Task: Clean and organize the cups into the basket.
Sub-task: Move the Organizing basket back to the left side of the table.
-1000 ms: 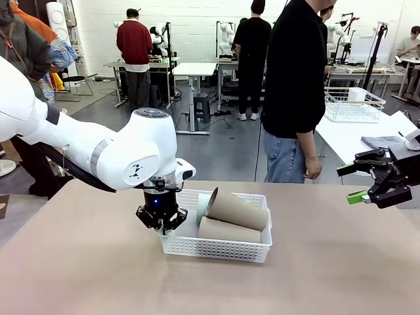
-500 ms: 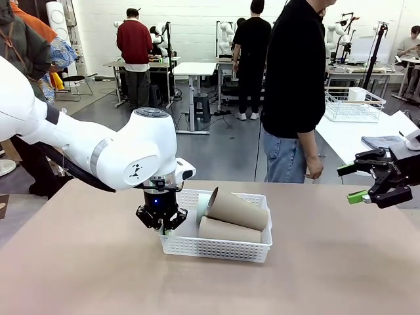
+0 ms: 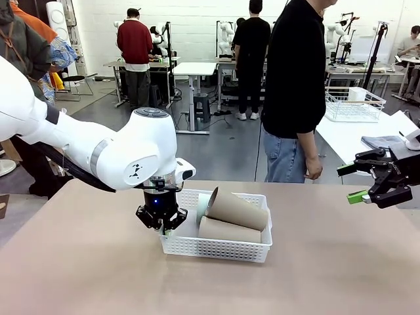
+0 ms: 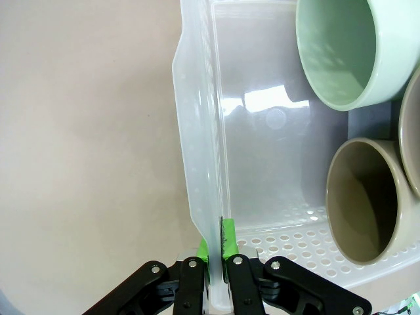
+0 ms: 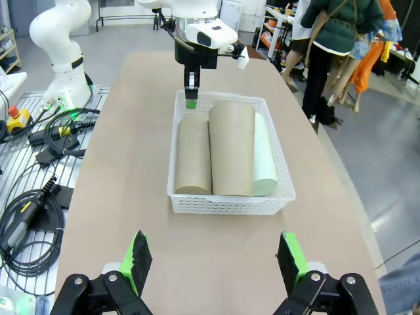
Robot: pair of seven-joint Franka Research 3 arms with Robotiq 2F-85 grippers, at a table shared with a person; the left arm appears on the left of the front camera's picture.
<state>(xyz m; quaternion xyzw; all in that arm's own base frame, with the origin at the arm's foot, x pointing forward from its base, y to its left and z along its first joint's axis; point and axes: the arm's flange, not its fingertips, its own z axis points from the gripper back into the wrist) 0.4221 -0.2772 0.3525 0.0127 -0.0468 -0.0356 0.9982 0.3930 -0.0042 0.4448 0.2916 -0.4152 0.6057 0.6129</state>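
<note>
The white basket [image 3: 216, 247] lies in the middle of the table with three cups on their sides in it: two tan cups [image 3: 237, 209] [image 3: 230, 230] and a mint green cup [image 3: 203, 204] behind them. My left gripper [image 3: 161, 221] is shut on the rim of the basket's left short end; in the left wrist view its fingers [image 4: 228, 237] pinch the basket wall [image 4: 197, 164], with the green cup [image 4: 341, 52] and a tan cup [image 4: 361, 197] inside. My right gripper [image 3: 349, 184] hovers open at the table's right edge. From the right wrist view [image 5: 213, 262], the basket [image 5: 230, 205] is well ahead of it.
A person in a black top [image 3: 295, 79] stands at the far side of the table, hand hanging down. A white side table at the back right carries a wire basket [image 3: 354, 105]. Cables and an arm base [image 5: 59, 59] lie beside the table.
</note>
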